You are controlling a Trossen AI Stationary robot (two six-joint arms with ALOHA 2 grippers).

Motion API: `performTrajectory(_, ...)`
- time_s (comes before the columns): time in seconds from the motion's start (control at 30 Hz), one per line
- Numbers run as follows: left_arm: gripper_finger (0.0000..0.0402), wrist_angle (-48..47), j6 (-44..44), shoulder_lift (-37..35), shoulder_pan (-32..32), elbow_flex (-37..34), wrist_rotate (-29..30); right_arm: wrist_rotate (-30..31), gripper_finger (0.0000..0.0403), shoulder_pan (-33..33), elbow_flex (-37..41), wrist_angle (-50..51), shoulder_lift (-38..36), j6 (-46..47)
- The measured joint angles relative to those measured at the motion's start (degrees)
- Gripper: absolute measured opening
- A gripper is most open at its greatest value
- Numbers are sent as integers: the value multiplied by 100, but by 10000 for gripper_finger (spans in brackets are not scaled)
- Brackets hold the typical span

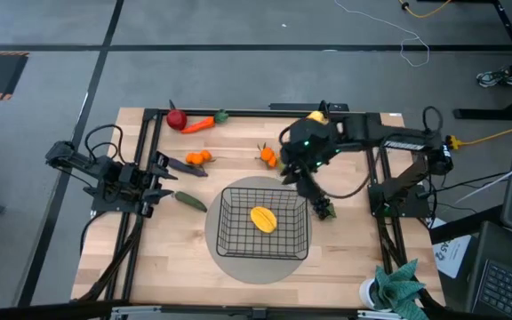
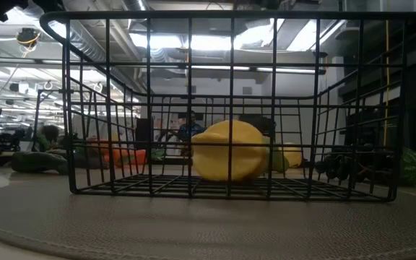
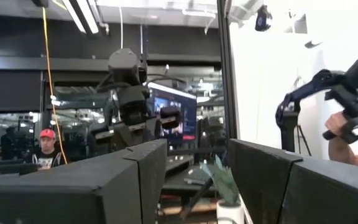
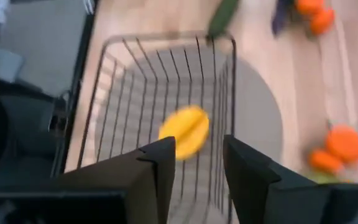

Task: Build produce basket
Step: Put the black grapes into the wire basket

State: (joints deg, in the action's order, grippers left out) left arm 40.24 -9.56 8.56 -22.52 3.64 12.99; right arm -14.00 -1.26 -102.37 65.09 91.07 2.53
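Black wire-grid basket [image 1: 265,222] holds yellow toy fruit [image 1: 264,219] below right tool [image 4: 194,155], parted, empty; low swing risks snagging rim.

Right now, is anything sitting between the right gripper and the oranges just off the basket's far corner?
A green pear is. The right gripper, fingers open and empty, hangs by the basket's far right corner; the yellow piece lies inside. The oranges sit on bare tabletop beyond that corner. The left gripper waits at the left edge.
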Motion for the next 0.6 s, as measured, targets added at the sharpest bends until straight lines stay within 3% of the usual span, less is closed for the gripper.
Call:
performTrajectory(0.13,163,80,4,0,0,0,0,494,122,0,-668,1444,-32,37)
performTrajectory(0.23,163,83,-2,-1,0,0,0,1189,122,1,-691,1939,-207,297)
performTrajectory(0.4,163,84,-4,0,0,0,2,2004,122,-1,-222,2516,-619,1114)
performTrajectory(0.6,163,80,-9,0,0,0,22,1906,122,27,983,2449,-1382,2074)
